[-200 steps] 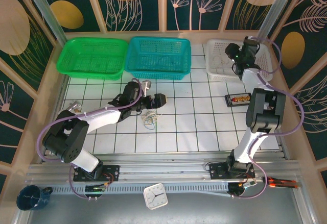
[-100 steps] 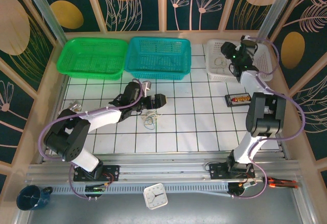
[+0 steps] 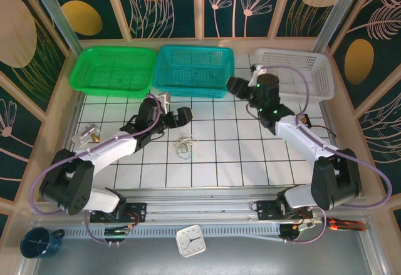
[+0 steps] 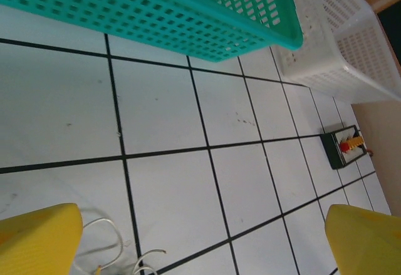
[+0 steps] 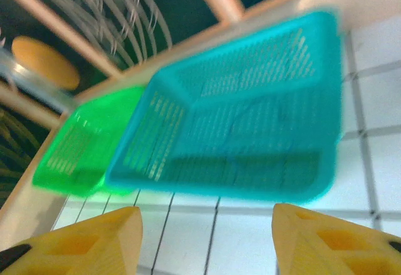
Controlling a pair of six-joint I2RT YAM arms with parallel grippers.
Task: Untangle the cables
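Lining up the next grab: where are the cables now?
Top view: the cables lie loose on the tiles left of centre, just on the near side of the left gripper.

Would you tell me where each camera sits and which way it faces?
Top external: above, behind both arms, looking down on the tiled table; they show whole.
Left wrist: low over tiles, facing the teal basket; left gripper at bottom.
Right wrist: blurred, facing teal basket and green basket; right gripper at bottom.
Shared: teal basket, all three.

Cables [image 4: 119, 249] lie beside one of the wide-apart jaws, teal basket [image 4: 156, 12] beyond.
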